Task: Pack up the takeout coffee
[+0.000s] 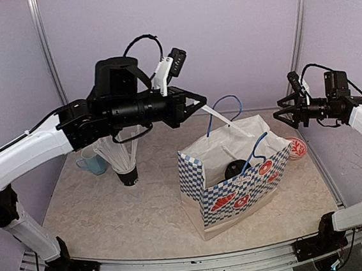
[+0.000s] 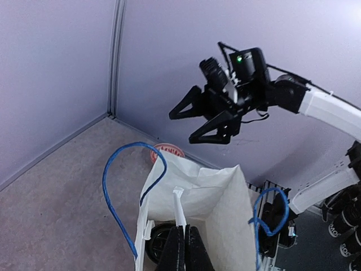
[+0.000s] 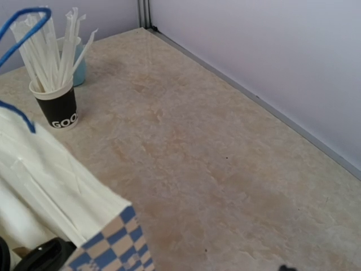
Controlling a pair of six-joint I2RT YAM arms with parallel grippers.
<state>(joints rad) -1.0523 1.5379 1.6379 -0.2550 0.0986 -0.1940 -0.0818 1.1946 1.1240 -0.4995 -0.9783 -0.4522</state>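
takeout coffee point(image 1: 237, 168) mostly hidden in bag point(image 1: 235, 199), left end effector point(image 2: 185, 231) pinching straw point(image 2: 179, 206)

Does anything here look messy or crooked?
Yes, the bag. It leans over instead of standing straight, and its white top is crumpled and sagging. Two black lids show inside. Nothing looks spilled. The left gripper pinches a straw above the bag.

- One checked bag point(image 1: 238, 194), two blue handles point(image 2: 104, 183)
- Two black lids point(image 1: 237, 167) inside
- One cup of straws point(image 1: 128, 174)
- Two loose straws point(image 2: 179, 212)
- One blue mug point(image 1: 92, 163)
- One red disc point(image 1: 297, 148)
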